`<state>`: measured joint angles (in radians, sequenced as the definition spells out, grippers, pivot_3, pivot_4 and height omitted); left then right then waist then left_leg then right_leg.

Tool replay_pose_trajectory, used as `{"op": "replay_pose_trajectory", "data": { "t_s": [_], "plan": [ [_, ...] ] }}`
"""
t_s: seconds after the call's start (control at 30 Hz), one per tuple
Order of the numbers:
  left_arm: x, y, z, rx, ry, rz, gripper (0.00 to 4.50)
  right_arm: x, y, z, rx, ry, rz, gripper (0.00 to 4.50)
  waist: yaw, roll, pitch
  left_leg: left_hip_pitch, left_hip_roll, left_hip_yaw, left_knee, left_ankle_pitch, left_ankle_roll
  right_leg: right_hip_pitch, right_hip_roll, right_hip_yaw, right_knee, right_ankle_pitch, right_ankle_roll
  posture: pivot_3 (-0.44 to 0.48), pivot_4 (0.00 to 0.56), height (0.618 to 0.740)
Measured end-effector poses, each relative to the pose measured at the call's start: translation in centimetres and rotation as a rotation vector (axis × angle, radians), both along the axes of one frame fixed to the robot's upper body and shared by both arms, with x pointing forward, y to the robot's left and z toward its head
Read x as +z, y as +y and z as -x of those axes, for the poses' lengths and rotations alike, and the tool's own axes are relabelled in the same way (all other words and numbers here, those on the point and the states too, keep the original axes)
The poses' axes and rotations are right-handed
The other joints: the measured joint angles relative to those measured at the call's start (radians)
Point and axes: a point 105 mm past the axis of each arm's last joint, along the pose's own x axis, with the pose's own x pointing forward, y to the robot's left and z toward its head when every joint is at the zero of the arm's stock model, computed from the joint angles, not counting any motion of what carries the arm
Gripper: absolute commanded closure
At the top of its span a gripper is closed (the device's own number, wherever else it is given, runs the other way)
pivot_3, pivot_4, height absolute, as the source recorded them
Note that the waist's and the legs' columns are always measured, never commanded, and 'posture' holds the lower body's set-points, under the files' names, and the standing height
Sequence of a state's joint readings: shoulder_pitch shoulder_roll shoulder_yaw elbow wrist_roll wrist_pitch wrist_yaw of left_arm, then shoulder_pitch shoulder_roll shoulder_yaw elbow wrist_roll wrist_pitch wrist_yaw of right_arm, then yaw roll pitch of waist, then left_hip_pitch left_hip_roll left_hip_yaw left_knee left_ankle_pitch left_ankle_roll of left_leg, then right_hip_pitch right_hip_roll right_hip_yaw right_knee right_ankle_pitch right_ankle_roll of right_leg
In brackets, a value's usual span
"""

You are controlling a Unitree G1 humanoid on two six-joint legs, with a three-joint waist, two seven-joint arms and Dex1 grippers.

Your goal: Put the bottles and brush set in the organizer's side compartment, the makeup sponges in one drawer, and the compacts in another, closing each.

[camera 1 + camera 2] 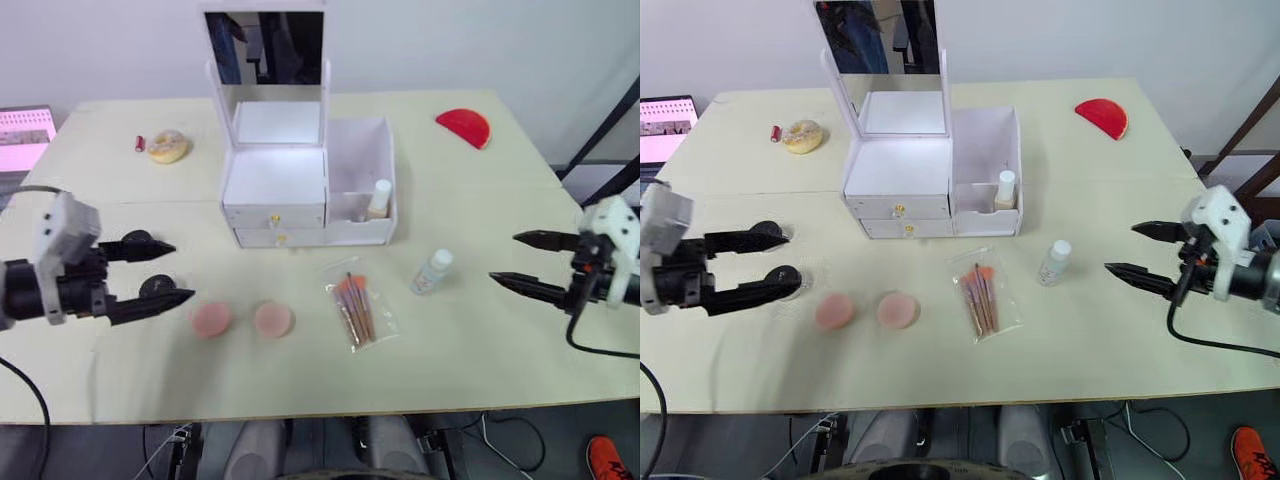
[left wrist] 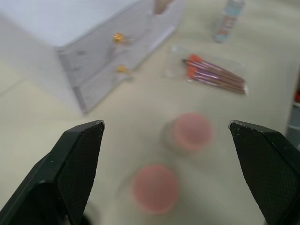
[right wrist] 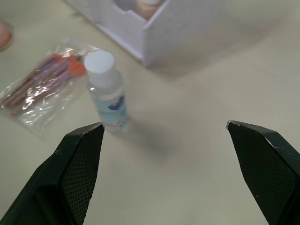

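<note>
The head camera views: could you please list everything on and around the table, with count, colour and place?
Organizer: one, white, table centre, mirror lid up, both drawers shut.
Bottle in side compartment: one, beige, white cap, upright.
Clear bottle: one, white cap, on the table right of the organizer.
Brush set: one, orange-pink, clear bag, in front of the organizer.
Makeup sponges: two, pink, front left.
Compacts: two, black, by the left gripper.
Red object: one, far right.
Tan round object: one, far left.
Left gripper: open.
Right gripper: open.
</note>
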<state>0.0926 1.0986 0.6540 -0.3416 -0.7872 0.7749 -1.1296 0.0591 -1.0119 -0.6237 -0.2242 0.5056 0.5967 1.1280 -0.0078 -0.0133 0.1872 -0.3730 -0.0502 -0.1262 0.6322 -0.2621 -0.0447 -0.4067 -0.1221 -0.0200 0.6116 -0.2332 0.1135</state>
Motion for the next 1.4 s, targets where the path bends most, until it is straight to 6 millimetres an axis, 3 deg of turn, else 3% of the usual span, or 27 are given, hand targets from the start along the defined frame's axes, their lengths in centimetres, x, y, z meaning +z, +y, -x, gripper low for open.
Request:
{"op": "replay_pose_trajectory", "data": {
  "t_s": [0.17,0.3,0.4,0.6,0.73,0.8,0.9,1.0,1.1,1.23,1.4],
  "plan": [
    [-2.0,8.0,0.2,0.279,0.023,-0.037,0.00,0.0,-5.5,1.1,-0.175,-0.035,-0.019,0.07,-0.006,0.000,0.000,-0.001,0.004,0.006,-0.003,0.000,0.000,-0.003,0.000,0.000,-0.003,0.001,-0.001,0.000,0.150,0.739],
    [-2.7,13.0,0.8,0.434,-0.015,-0.095,0.00,-0.8,-6.9,1.3,-0.188,-0.044,0.012,0.07,-0.008,0.000,0.000,0.000,0.008,0.007,-0.005,-0.001,0.000,-0.004,0.002,0.000,-0.003,0.001,-0.002,0.000,0.150,0.739],
    [-3.7,14.9,1.4,0.479,-0.019,-0.142,0.00,-1.4,-6.7,1.1,-0.166,-0.030,0.028,0.07,-0.006,0.000,0.000,-0.001,0.010,0.007,-0.005,-0.001,0.000,-0.005,0.002,0.000,-0.003,0.002,-0.003,0.000,0.150,0.739],
    [-4.3,14.8,1.6,0.452,-0.007,-0.142,0.00,-1.3,-6.1,0.7,-0.144,-0.039,0.034,0.07,-0.001,-0.001,0.000,-0.001,0.012,0.008,-0.004,-0.001,-0.001,-0.004,0.002,0.001,-0.003,0.002,-0.003,0.000,0.150,0.739],
    [-4.8,12.2,0.4,0.363,-0.020,-0.123,0.00,-1.1,-5.0,0.3,-0.110,-0.038,0.034,0.07,-0.002,0.000,0.000,-0.001,0.012,0.009,-0.004,-0.001,-0.001,-0.004,0.002,0.001,-0.002,0.002,-0.003,0.000,0.150,0.739],
    [-4.8,9.9,-0.4,0.282,-0.022,-0.116,0.00,-0.6,-3.6,-0.1,-0.066,-0.047,0.033,0.07,-0.003,-0.001,0.000,-0.001,0.012,0.009,-0.004,-0.001,-0.001,-0.004,0.002,0.001,-0.002,0.002,-0.003,0.000,0.150,0.739],
    [-4.3,4.7,-1.3,0.093,-0.043,-0.097,0.00,-0.2,-0.9,-0.5,0.039,-0.035,0.053,0.07,-0.003,0.000,0.000,-0.001,0.012,0.009,-0.003,-0.001,-0.001,-0.003,0.002,0.003,-0.002,0.002,-0.003,0.000,0.150,0.739],
    [-4.3,-1.2,-0.7,-0.124,-0.023,-0.070,0.00,0.6,2.8,-0.5,0.183,-0.032,0.044,0.07,-0.006,-0.001,0.000,0.000,0.012,0.010,-0.003,-0.001,-0.001,-0.004,0.003,0.004,-0.002,0.005,-0.006,0.000,0.150,0.739],
    [-2.7,-4.9,-0.1,-0.256,-0.048,-0.025,0.00,0.8,5.8,-0.8,0.276,-0.039,0.040,0.07,-0.005,-0.002,0.000,0.000,0.011,0.010,-0.003,-0.001,-0.001,-0.004,0.005,0.004,-0.002,0.005,-0.006,0.000,0.150,0.739],
    [0.5,-8.1,0.5,-0.373,-0.134,0.009,0.00,-0.3,7.8,-2.2,0.292,-0.039,0.005,0.07,-0.003,-0.002,0.000,0.000,0.010,0.010,-0.001,-0.001,-0.001,-0.003,0.006,0.004,-0.001,0.004,-0.006,0.000,0.150,0.739],
    [0.5,-9.9,1.0,-0.450,-0.101,0.033,0.00,-2.1,7.7,-2.9,0.263,0.003,-0.056,0.07,-0.003,-0.003,0.000,0.000,0.010,0.010,-0.002,-0.001,-0.001,-0.003,0.006,0.005,-0.001,0.005,-0.008,0.000,0.150,0.739]
  ]
}}
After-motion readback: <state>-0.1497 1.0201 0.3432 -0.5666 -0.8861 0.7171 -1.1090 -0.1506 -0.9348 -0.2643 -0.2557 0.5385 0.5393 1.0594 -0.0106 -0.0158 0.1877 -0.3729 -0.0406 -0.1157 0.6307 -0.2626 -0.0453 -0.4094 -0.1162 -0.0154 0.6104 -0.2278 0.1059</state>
